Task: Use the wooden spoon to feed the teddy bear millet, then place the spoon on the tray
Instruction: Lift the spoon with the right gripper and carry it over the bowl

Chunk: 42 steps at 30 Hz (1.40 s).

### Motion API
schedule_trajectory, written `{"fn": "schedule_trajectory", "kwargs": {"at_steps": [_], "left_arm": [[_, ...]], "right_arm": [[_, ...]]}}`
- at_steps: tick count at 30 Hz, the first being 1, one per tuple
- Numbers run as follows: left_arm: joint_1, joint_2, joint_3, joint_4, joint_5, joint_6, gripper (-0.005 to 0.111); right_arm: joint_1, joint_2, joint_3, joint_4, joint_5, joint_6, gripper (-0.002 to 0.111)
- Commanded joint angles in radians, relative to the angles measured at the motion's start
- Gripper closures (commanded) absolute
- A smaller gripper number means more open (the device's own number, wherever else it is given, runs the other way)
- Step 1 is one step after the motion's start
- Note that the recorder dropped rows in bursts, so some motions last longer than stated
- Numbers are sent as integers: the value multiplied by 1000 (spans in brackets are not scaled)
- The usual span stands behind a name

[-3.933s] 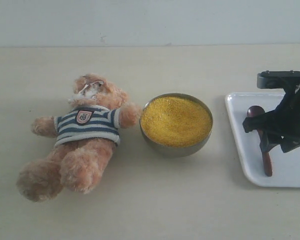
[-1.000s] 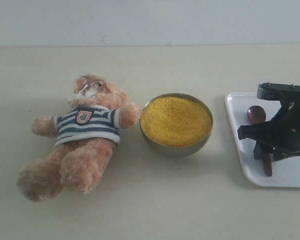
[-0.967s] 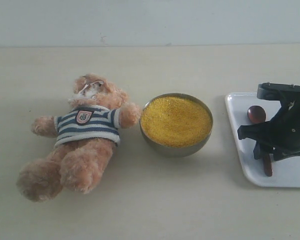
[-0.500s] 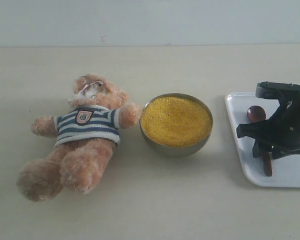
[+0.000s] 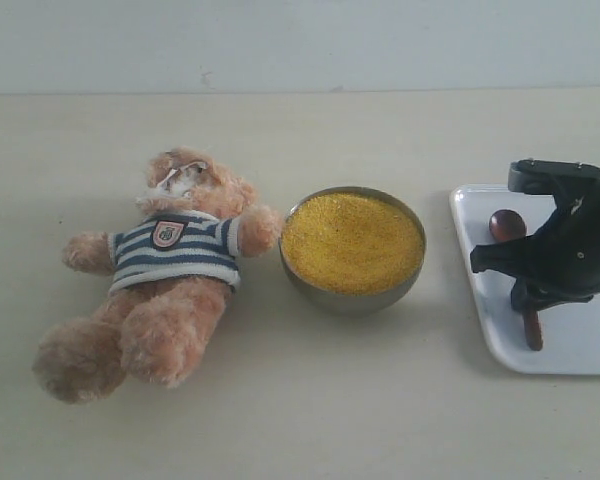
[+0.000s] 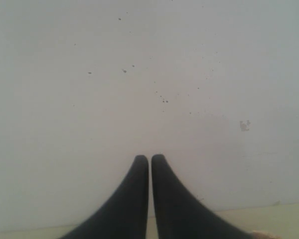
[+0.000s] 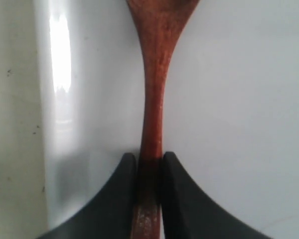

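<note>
The wooden spoon (image 5: 506,224) is at the left part of the tray (image 5: 580,348), held by the right gripper (image 5: 530,298). In the right wrist view the two dark fingers (image 7: 124,189) press against either side of the slim handle (image 7: 152,99), with the white tray (image 7: 229,99) behind it. Half a second ago the spoon's round bowl sat a little further right and nearer. Now it has shifted slightly toward the millet, and the gripper body has moved with it. Nearly four seconds back the gripper stood above the spoon rather than clamped low on its handle. Whether the spoon is clear of the tray cannot be told (the handle end looks close to it).

The spoon's long axis runs from the near side of the tray to the far side. The round bowl points to the far side and leans a touch left, and the handle end points toward the near rim.

The millet (image 5: 352,240) fills the steel bowl (image 5: 350,300) just left of the tray. The teddy bear (image 5: 170,260) lies on its back further left, one paw touching the bowl's rim; neither has moved. All rest on the pale surface (image 5: 330,410).

The left gripper (image 6: 149,162) has its fingers together on nothing, facing a pale wall.
</note>
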Motion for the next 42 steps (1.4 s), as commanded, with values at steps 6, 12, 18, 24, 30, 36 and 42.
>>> {"fn": "schedule_trajectory", "kwargs": {"at_steps": [6,12,18,24,30,36,42], "left_arm": [[-7,-2,-4,-4,-4,-4,103],[-7,-2,-4,-4,-4,-4,103],[-7,-2,-4,-4,-2,-4,103],[-7,-2,-4,-4,-2,-4,103],[-7,-2,-4,-4,-2,-4,103],[-7,-2,-4,-4,-5,-4,103],[-7,-2,-4,-4,-5,-4,103]], "right_arm": [[-2,-63,-117,-123,251,-11,109],[-2,-115,-180,-190,372,-9,109],[62,-142,-220,-201,466,-51,109],[207,-143,-296,-280,590,-41,109],[316,-143,-398,-352,693,-34,109],[416,-143,-468,-424,764,-34,109],[470,-143,-480,-483,766,-31,109]]}}
